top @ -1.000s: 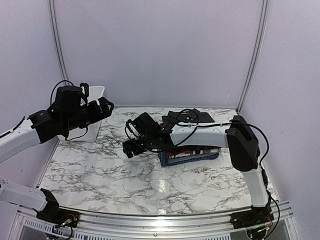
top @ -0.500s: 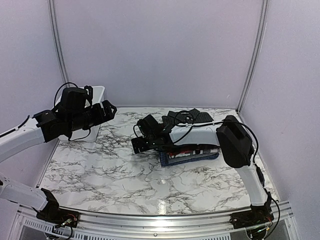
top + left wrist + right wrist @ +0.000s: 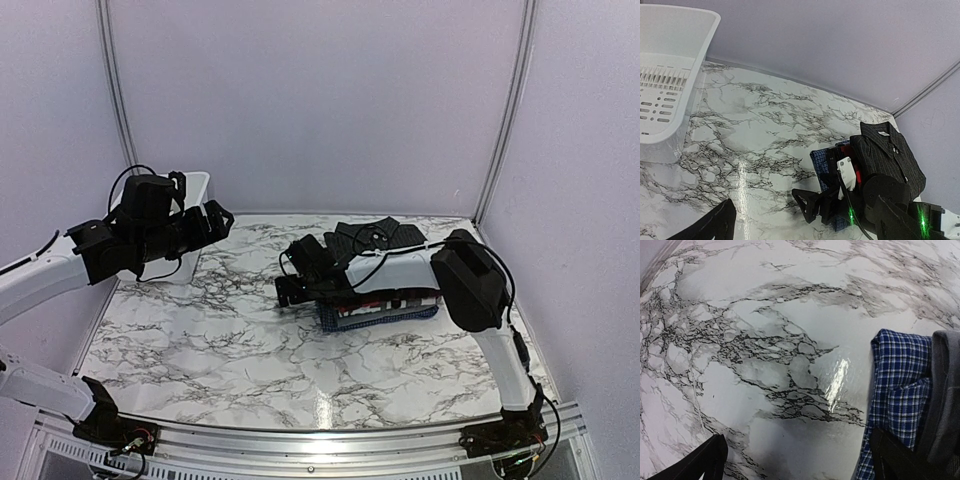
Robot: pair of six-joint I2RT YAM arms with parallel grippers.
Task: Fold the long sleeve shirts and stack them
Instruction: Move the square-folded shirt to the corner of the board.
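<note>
Marble-patterned table [image 3: 200, 340] within pale lilac walls, overhead view. The left pincer [image 3: 216, 221] hangs above the table's far left part, jaws spread wide with nothing between them; a white bin [image 3: 192, 188] sits just behind it. The right pincer [image 3: 286, 294] is low over the table's middle, jaws likewise spread and empty. The stack of folded shirts [image 3: 385, 312] lies directly to the right of this pincer, beneath its wrist and forearm, with the black pinstriped shirt [image 3: 378, 237] uppermost.

Left wrist view. Both fingertips [image 3: 715, 222] stand far apart at the lower edge. The bin is ahead and to the pincer's left. Ahead and to its right lies the stack: the black pinstriped shirt with its collar showing on top, a red plaid layer [image 3: 856, 176] beneath it, and a blue checked shirt [image 3: 821, 162] lowest. The right pincer is close in front of the stack.

Right wrist view. Two fingers [image 3: 700, 462] sit at opposite lower corners, the left over bare marble, the right against the shirts. The blue checked shirt's corner lies just beside the right-hand finger, under a grey fold [image 3: 944, 390].
</note>
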